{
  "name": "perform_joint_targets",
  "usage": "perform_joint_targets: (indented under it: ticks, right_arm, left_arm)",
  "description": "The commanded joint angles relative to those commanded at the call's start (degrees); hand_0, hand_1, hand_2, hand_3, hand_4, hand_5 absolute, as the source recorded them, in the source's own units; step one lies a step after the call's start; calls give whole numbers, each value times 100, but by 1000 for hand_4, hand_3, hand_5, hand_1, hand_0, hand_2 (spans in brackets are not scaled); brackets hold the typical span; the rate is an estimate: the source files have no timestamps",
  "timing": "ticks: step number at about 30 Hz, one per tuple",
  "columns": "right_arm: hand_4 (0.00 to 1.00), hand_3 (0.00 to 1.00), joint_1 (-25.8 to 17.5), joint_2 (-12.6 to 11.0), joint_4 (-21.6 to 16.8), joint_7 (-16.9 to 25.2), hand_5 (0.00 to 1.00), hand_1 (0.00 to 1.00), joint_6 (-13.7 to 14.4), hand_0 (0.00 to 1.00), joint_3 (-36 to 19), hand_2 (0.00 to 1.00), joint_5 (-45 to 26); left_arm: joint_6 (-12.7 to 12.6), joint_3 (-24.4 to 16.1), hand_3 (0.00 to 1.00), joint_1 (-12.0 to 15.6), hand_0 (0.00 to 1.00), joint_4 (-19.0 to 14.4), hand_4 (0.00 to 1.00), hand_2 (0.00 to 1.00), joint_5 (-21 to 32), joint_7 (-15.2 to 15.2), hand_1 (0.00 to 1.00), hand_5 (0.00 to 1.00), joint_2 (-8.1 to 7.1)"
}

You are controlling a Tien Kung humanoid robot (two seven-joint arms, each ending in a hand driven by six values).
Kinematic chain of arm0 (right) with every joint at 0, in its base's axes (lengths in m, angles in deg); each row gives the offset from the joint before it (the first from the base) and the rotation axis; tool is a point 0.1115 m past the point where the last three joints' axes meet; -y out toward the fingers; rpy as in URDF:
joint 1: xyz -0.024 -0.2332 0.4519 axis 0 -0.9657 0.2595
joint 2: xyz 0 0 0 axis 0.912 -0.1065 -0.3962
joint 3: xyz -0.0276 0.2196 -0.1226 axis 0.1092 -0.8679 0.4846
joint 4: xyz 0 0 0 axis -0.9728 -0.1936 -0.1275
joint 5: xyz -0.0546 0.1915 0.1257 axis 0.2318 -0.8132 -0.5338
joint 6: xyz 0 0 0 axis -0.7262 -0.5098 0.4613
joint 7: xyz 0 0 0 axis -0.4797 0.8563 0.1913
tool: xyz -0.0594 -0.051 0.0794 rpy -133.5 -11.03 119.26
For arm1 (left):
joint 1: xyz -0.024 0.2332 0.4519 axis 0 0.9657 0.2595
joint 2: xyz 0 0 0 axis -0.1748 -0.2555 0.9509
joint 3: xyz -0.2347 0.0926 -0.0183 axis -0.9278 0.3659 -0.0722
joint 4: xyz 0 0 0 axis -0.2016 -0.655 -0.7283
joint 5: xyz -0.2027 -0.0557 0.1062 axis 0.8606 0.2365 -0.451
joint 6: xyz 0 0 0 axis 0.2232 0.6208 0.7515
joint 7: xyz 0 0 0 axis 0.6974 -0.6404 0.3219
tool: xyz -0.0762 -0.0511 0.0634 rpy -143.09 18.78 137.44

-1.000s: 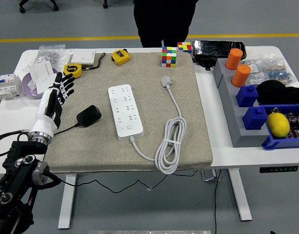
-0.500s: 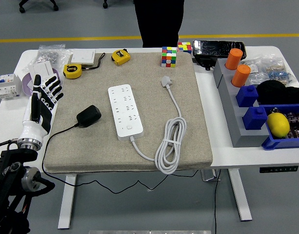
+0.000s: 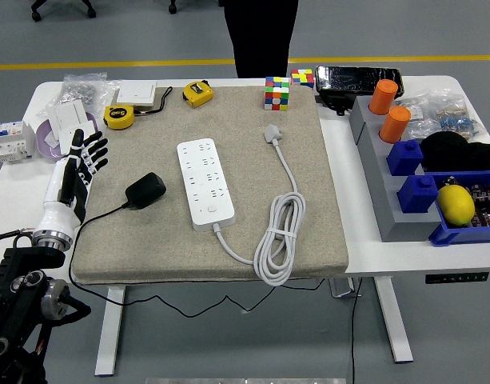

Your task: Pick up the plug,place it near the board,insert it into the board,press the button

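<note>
Table's pretty crowded round the edges: two yellow tape measures (image 3: 119, 117) at the back left w/ a white switch plate (image 3: 137, 94) between them, a bag of small parts (image 3: 85, 86) behind, a purple dish (image 3: 49, 136) and a white breaker (image 3: 10, 141) at the far left. A Rubik's cube (image 3: 276, 92) sits at the mat's back edge, a black device (image 3: 356, 82) just right of it, then two orange cups (image 3: 388, 110) on a grey rack (image 3: 376, 172), blue bins (image 3: 460, 224) w/ a lemon (image 3: 456, 204) on the right. A person in dark clothes (image 3: 264, 36) stands at the far side, hands not visible. On the beige mat (image 3: 324, 216), the black plug (image 3: 145, 190) lies left of centre, its thin black cord (image 3: 101, 214) trailing off toward the near-left and over the mat's edge; its long axis runs diagonally, near-left to back-right, the bulky end toward the board. The white power board (image 3: 205, 182) lies just right of it, apart, long axis running front to back, slightly tilted, button end nearest; its white cable (image 3: 278, 240) coils to the right and ends in a white plug (image 3: 272, 133) pointing to the back. Nothing sits between black plug and board. The left hand (image 3: 75, 172) hovers at the mat's left edge, near the plug but not touching, fingers spread and pointing away, holding nothing. Right arm's not visible.
</note>
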Motion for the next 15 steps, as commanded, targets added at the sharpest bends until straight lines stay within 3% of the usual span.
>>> perform_joint_targets:
  ticks: [10, 11, 15]
  right_arm:
    - [998, 797, -69, 16, 0, 22, 953, 817, 18, 864, 50, 794, -99]
    - [998, 797, -65, 17, 0, 25, 958, 816, 21, 863, 54, 792, -116]
    - [998, 797, -64, 28, 0, 24, 958, 816, 21, 863, 70, 792, -146]
  left_arm:
    - [-43, -176, 802, 131, 829, 32, 998, 817, -36, 67, 856, 998, 11]
    - [-52, -197, 931, 150, 855, 31, 998, 725, -26, 71, 799, 998, 6]
    - [-55, -227, 931, 184, 855, -18, 998, 725, -44, 69, 799, 998, -11]
